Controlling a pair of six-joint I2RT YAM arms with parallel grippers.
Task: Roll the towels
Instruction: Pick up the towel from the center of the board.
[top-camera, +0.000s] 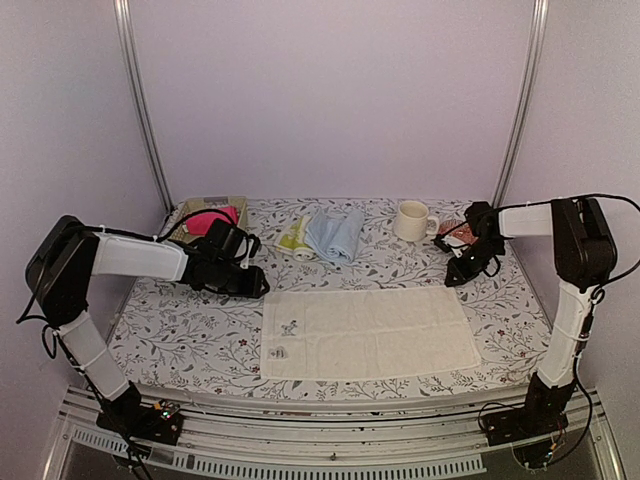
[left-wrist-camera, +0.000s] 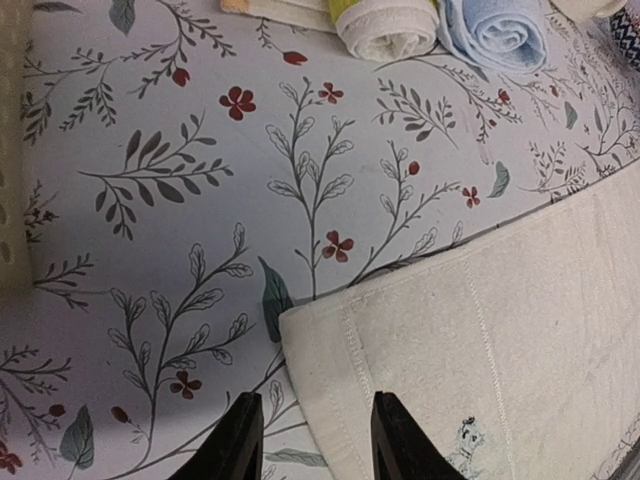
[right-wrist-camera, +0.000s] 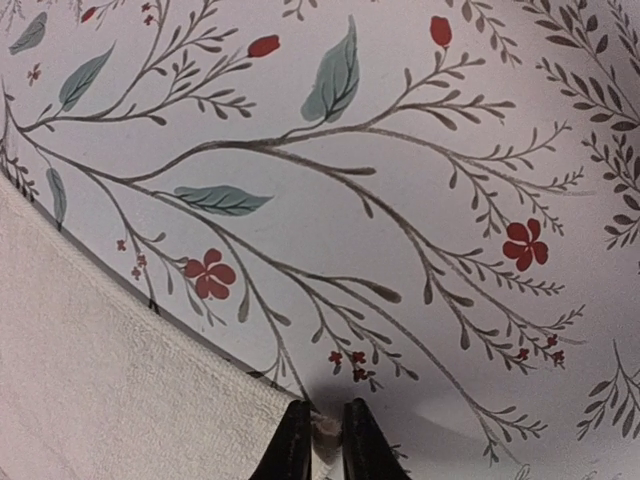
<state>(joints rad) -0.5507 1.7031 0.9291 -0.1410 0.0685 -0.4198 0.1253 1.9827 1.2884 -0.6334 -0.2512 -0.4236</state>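
A cream-white towel (top-camera: 365, 330) lies spread flat on the floral tablecloth. My left gripper (top-camera: 257, 284) is open just above its far left corner; in the left wrist view the gripper (left-wrist-camera: 312, 440) straddles the cream towel's (left-wrist-camera: 480, 340) left hem. My right gripper (top-camera: 456, 277) is at the far right corner. In the right wrist view it (right-wrist-camera: 320, 437) is shut on the tip of the cream towel (right-wrist-camera: 100, 380). A light blue towel (top-camera: 336, 235) and a yellow-green towel (top-camera: 294, 238) lie rolled at the back. A hot pink towel (top-camera: 208, 220) sits in the basket.
A pale green mesh basket (top-camera: 186, 213) stands at the back left, behind my left arm. A cream mug (top-camera: 411, 220) stands at the back right, with a small patterned object (top-camera: 452, 228) beside it. The rolled towels also show in the left wrist view (left-wrist-camera: 495, 30).
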